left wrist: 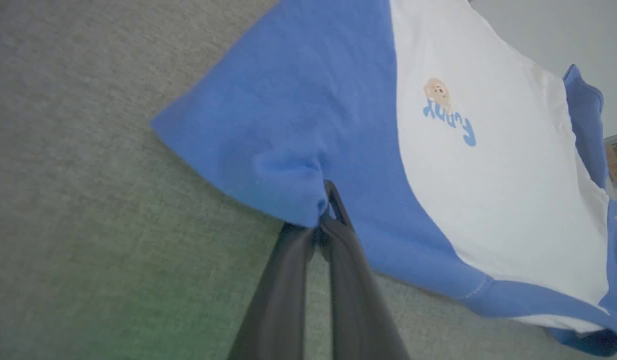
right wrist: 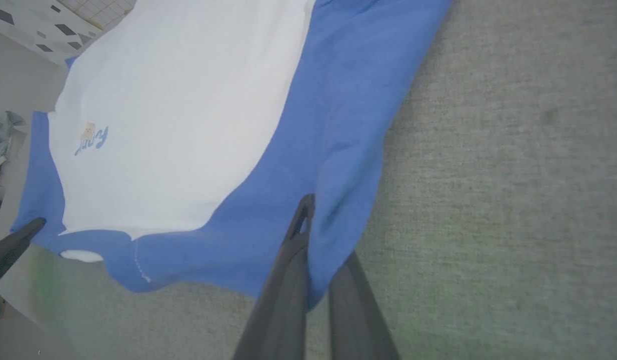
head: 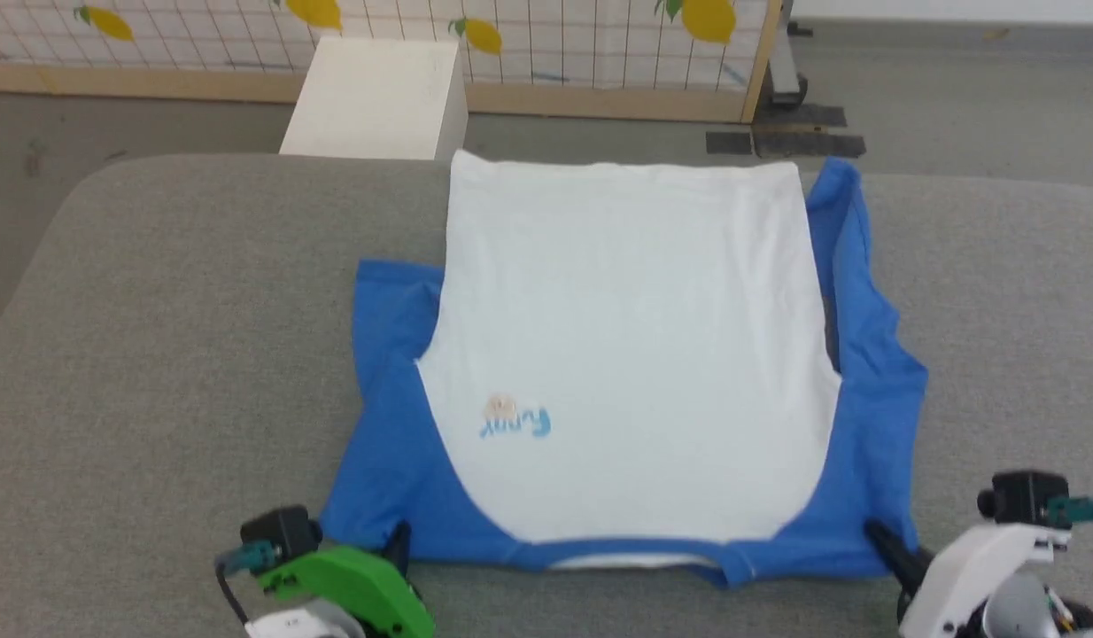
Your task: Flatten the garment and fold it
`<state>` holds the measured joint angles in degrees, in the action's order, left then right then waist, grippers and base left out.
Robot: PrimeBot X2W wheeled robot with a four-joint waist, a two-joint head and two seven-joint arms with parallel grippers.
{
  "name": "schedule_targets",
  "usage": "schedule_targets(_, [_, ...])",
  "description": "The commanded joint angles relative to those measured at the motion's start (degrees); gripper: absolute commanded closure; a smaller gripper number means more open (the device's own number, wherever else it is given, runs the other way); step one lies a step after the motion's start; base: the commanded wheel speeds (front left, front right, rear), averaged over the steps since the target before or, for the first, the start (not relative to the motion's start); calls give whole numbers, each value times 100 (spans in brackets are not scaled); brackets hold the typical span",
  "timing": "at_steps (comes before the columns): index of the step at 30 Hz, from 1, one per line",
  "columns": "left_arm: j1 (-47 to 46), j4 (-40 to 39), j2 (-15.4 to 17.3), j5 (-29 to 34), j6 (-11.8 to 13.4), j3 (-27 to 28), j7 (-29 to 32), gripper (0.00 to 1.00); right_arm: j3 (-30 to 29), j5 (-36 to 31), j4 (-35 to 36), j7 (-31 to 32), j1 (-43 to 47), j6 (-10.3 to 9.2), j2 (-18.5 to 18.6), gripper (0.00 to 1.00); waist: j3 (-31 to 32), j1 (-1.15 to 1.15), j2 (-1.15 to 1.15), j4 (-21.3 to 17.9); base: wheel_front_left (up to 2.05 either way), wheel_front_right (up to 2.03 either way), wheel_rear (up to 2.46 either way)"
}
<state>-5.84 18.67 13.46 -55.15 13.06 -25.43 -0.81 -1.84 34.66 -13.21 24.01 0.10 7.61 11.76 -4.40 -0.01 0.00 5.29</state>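
Blue cloth at the near corners of the garment (head: 626, 354), pinched on both sides. On the left, left gripper (head: 396, 542) clamped tight on the blue shoulder, with a small pucker just past its tips. On the right, right gripper (head: 879, 536) likewise closed on the opposite blue shoulder. Lies front up on the grey table (head: 157, 354), neckband between the two grippers, hem farthest ahead of them.

Judged from this: flattening nearly done, folding not begun.
- White body spread smooth, no fold line anywhere.
- Ahead of the left gripper, sleeve fairly flat.
- Ahead of the right gripper, sleeve rumpled along the body, its far end raised beside the hem.
- Probably wants one more tug or smoothing there before any fold.

By view:
- Head view: gives the whole outline, with both sleeves, the hem and a white box (head: 378, 97) beyond the table, but leaves each pinch small and partly hidden.
- Left wrist view: brings the grip close, with fingers (left wrist: 288, 280) pressed together and blue cloth bunched over the tips.
- Right wrist view: makes plain how the cloth passes between that gripper's fingers, one on top and one beneath. Also catches the left gripper's dark tip at the far end of the neckband, and the neckband seam.
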Motion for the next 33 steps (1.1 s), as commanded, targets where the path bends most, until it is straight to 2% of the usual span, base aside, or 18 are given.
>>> schedule_targets(1, [230,-55,186,-34,149,49,61,100,-183,-127,98,179,215,-12,-13,100,117,1,0,-32,0,0,0])
schedule_targets(7, [851,-436,374,-212,539,-72,676,100,-519,-445,496,1298,938,-12,-286,100,161,1,0,-40,0,0,0])
schedule_targets(11, [1087,-554,548,-289,666,-192,1097,100,-617,-650,768,1945,1256,-12,-401,100,180,1,0,-40,0,0,0])
schedule_targets(14, [1148,-666,593,-350,695,-188,1210,100,-708,-757,931,2060,1305,-12,-494,100,203,1,0,-47,0,0,0])
schedule_targets(15, [1139,-714,607,-355,710,-169,1211,89,-737,-769,976,2037,1288,-12,-527,100,212,1,0,-50,0,0,0])
schedule_targets(16, [1131,-753,618,-361,723,-148,1210,44,-746,-775,1026,1995,1263,-12,-555,100,226,1,0,-56,0,0,0])
schedule_targets(17, [1123,-803,636,-372,745,-111,1203,0,-753,-779,1073,1971,1244,-12,-582,53,241,1,0,-64,0,0,0])
schedule_targets(18, [1111,-843,660,-374,769,-76,1195,0,-759,-787,1116,1962,1229,-12,-593,0,248,1,0,-69,0,0,0])
schedule_targets(23, [1054,-1200,870,-432,855,196,1167,0,-928,-710,1436,1996,1089,-12,-523,0,310,1,0,-98,0,0,0])
schedule_targets(26, [1039,-1558,1011,-463,985,459,1075,0,-1230,-661,1723,2001,928,-12,-448,0,310,1,0,-110,0,0,0])
schedule_targets(30, [929,-2035,1197,-307,1146,776,769,0,-1573,-722,1973,1963,411,-12,-313,0,216,1,0,-165,0,0,0])
schedule_targets(33, [721,-2327,1313,21,1078,932,272,0,-1693,-790,1882,1860,-241,-12,-237,0,33,1,0,-196,0,0,0])
